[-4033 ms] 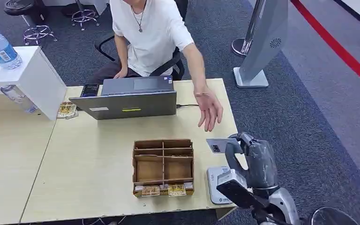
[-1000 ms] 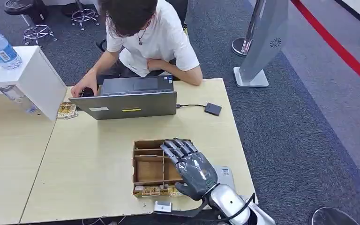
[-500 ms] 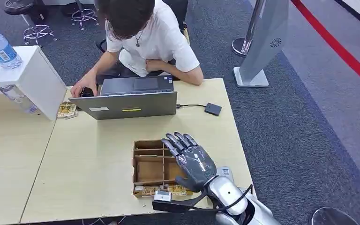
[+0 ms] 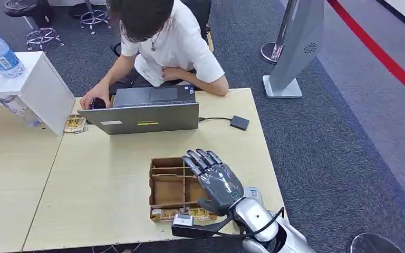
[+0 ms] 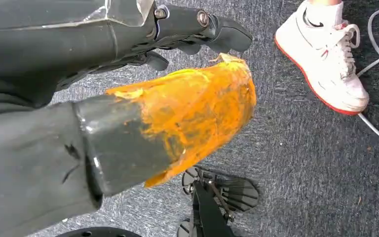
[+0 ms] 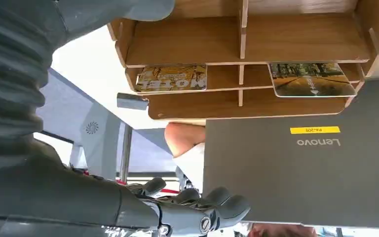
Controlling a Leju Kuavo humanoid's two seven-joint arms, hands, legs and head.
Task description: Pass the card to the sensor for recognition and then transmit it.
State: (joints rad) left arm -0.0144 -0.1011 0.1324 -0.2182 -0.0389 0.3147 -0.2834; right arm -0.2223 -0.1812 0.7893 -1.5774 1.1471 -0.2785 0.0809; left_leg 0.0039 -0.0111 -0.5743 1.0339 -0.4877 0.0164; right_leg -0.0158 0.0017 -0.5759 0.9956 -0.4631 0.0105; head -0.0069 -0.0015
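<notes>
The right hand (image 4: 219,184) is showing glossy dark grey shells over its back and segmented fingers (image 4: 199,158). A polished silver wrist section (image 4: 253,224) is joining it to the arm, with a thin black cable (image 4: 266,232) looping alongside. The left hand (image 5: 128,89) is showing a thick grey thumb (image 5: 177,128) wearing torn orange tape and dark fingers carrying silver screws.

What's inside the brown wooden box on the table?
The wooden box has dividers. Two picture cards stand in its front slots. The bigger compartments on its left look empty. The right hand hovers over its right side, hiding what's there.
</notes>
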